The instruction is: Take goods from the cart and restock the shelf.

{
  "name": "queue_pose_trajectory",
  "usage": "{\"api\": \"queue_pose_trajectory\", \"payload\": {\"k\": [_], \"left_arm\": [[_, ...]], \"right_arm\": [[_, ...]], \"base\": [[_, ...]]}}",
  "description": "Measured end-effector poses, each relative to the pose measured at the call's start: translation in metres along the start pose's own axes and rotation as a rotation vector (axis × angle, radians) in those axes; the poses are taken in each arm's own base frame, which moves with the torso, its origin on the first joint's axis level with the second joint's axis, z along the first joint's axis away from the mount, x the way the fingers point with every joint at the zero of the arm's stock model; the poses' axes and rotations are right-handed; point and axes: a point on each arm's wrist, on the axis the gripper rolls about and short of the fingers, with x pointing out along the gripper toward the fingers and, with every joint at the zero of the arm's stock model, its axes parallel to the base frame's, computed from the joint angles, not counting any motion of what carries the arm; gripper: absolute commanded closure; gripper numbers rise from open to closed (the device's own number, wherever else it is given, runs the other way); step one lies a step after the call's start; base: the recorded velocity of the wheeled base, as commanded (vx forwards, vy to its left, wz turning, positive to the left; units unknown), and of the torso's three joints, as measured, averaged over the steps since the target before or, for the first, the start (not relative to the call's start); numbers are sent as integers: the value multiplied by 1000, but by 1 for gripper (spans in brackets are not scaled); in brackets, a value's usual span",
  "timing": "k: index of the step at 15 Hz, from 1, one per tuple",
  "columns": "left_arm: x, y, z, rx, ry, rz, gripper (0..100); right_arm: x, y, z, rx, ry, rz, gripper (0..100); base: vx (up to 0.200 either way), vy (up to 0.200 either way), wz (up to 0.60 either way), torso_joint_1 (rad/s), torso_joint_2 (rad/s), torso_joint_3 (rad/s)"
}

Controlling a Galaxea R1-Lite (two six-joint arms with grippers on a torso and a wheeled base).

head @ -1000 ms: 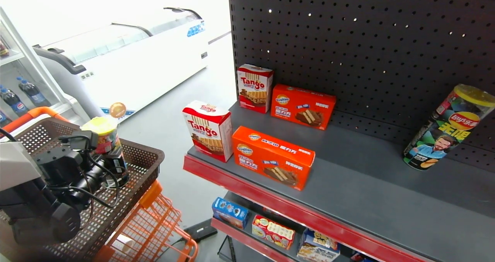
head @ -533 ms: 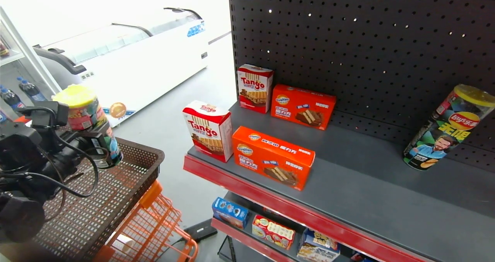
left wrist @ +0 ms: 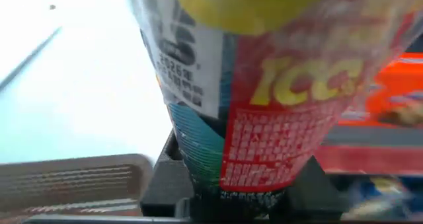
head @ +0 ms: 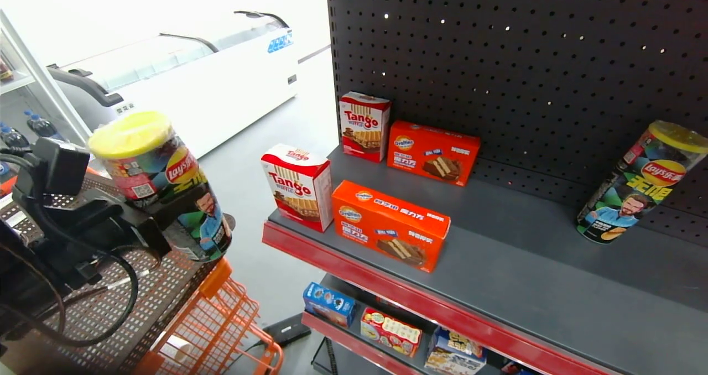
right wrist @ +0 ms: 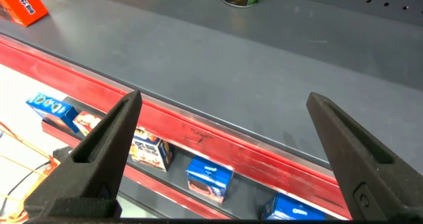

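Left gripper holding chip can above cart, right gripper empty by shelf.

Left gripper (head: 168,228) jaws clamp the middle of the chip can (head: 157,178), which sits yellow lid up, slightly tilted, above the right rim of the cart basket (head: 138,308). The grip probably leaves room to stand it on the shelf (head: 525,264). The left arm sits near-left, wrist aimed at the shelf. Right gripper (right wrist: 225,102) jaws are wide with nothing between, over the shelf's red front edge. A matching can (head: 641,184) stands in front of the pegboard far right, likely the target spot.

left hand (head: 166,225): black, boxy, looped black cables (head: 134,295) | right hand (right wrist: 225,100): black wedge-shaped fingers (right wrist: 106,145)
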Motion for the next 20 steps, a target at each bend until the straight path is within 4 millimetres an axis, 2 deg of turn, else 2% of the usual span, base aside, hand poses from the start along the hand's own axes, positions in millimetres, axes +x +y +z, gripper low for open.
{"api": "queue_pose_trajectory", "payload": {"k": [5,10,16,20], "left_arm": [[-13,-18,-2,-4,-3,-189,100],[-6,-36,8,2,-42,-349,100],[-6,-60,9,-30,-46,-544,100],[-5,-66,12,-40,-54,-578,100]], "right_arm": [[0,0,0,0,0,0,0],[0,0,0,0,0,-1,0],[0,0,0,-1,0,3,0],[0,0,0,0,0,2,0]], "base": [[0,0,0,0,0,0],[0,0,0,0,0,0],[0,0,0,0,0,0],[0,0,0,0,0,0]]}}
